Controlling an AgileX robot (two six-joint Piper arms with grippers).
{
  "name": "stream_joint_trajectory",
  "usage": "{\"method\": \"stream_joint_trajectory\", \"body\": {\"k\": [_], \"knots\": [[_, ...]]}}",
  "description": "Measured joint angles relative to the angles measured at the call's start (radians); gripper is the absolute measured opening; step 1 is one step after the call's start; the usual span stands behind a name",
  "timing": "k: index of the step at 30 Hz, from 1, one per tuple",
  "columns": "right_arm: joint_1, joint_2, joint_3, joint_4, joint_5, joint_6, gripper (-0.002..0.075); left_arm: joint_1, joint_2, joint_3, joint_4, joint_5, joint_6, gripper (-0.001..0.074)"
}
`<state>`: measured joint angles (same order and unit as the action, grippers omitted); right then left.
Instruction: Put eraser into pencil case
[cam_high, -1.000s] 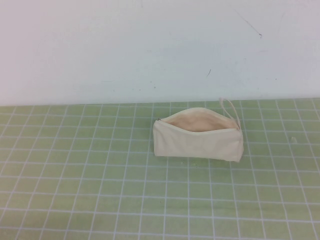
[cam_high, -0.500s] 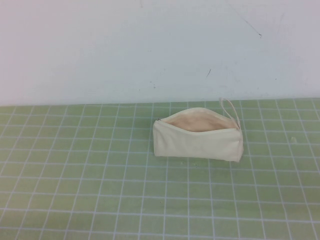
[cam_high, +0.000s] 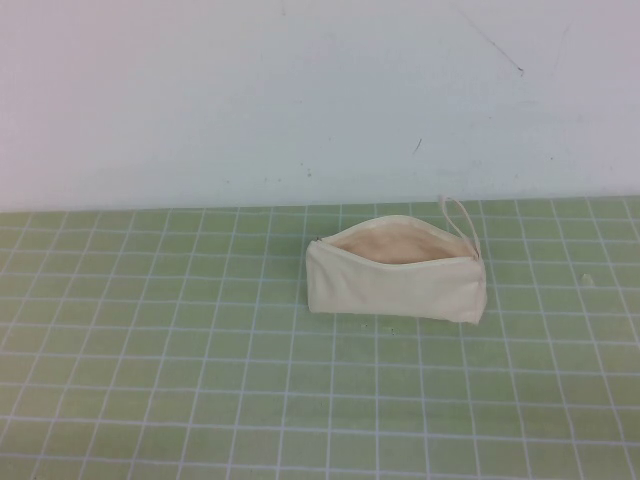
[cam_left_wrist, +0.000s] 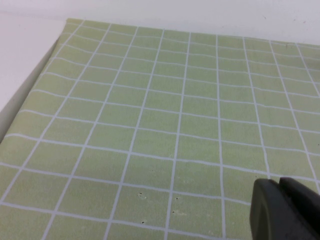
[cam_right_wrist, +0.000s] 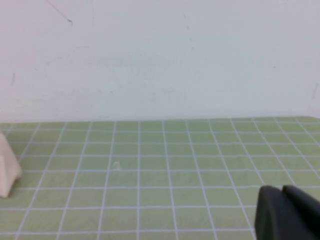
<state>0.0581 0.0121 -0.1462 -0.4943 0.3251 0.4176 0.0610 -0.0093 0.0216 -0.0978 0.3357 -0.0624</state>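
The cream pencil case (cam_high: 396, 278) lies on the green grid mat, right of centre, unzipped, with its beige lining showing and a thin cord loop (cam_high: 460, 215) at its right end. One end of it shows in the right wrist view (cam_right_wrist: 7, 167). The eraser is not in view. My left gripper (cam_left_wrist: 281, 186) is shut and empty over bare mat, out of the high view. My right gripper (cam_right_wrist: 283, 192) is shut and empty over the mat, well away from the case.
The green grid mat (cam_high: 200, 360) covers the table up to a white wall (cam_high: 300, 100) at the back. The mat's edge and a white surface (cam_left_wrist: 20, 65) show in the left wrist view.
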Motion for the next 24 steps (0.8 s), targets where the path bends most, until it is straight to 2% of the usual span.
{"method": "stream_joint_trajectory", "body": {"k": [6,9,10,11,13,15,17,24], "knots": [[-0.020,-0.010,0.018,0.000,-0.019,0.000,-0.0001,0.000,0.000,0.000,0.000,0.000,0.000,-0.0001],[-0.020,-0.010,0.044,0.104,-0.077,-0.037,-0.0001,0.000,0.000,0.000,0.000,0.000,0.000,-0.0001],[-0.020,-0.013,0.058,0.183,-0.093,-0.098,-0.0001,0.000,0.000,0.000,0.000,0.000,0.000,-0.0001],[-0.020,-0.021,0.088,0.357,-0.107,-0.289,-0.0001,0.000,0.000,0.000,0.000,0.000,0.000,-0.0001],[-0.020,-0.021,0.118,0.562,-0.114,-0.485,-0.0001,0.000,0.000,0.000,0.000,0.000,0.000,-0.0001],[-0.022,-0.021,0.148,0.663,-0.134,-0.579,-0.0001,0.000,0.000,0.000,0.000,0.000,0.000,-0.0001],[-0.032,-0.021,0.168,0.659,-0.143,-0.579,-0.0001,0.000,0.000,0.000,0.000,0.000,0.000,-0.0001],[-0.051,-0.021,0.173,0.462,-0.012,-0.357,-0.0001,0.000,0.000,0.000,0.000,0.000,0.000,-0.0001]]}}
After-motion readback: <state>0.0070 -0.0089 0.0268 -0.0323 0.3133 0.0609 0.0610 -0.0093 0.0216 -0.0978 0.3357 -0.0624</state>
